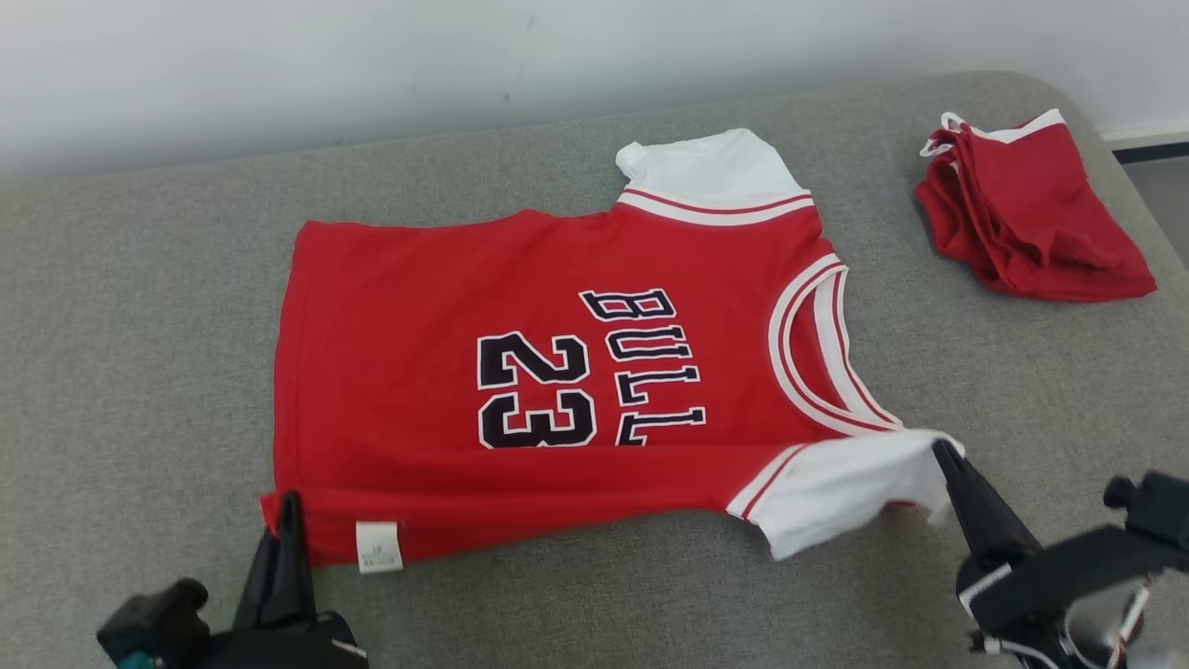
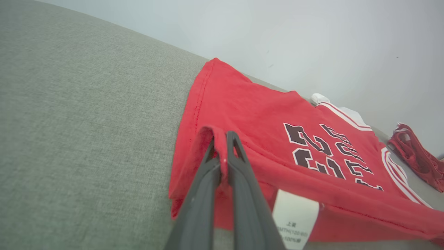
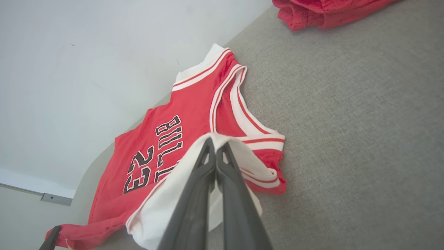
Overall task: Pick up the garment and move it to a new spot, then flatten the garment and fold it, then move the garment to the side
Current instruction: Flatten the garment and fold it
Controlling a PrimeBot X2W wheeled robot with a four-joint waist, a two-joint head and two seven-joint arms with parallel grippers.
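Nearest the robot, the left claw (image 1: 290, 511) was clenched on the near hem corner of the red jersey (image 1: 418, 297), just beside its white label (image 1: 379, 546). The right claw (image 1: 944, 457) was clenched on the near white sleeve (image 1: 836, 492). The rest of the jersey lay flat, print up, on the grey bench (image 1: 130, 372). Both pinches looked thin, so a quick lift could have pulled fabric free of one claw and let that side drop and bunch. Unequal travel of the two arms would likely have skewed the fold. Farther off, the far sleeve (image 1: 706, 172) might have dragged and wrinkled. The other red garment (image 1: 1031, 223), at the far right, lay well apart and posed little risk.
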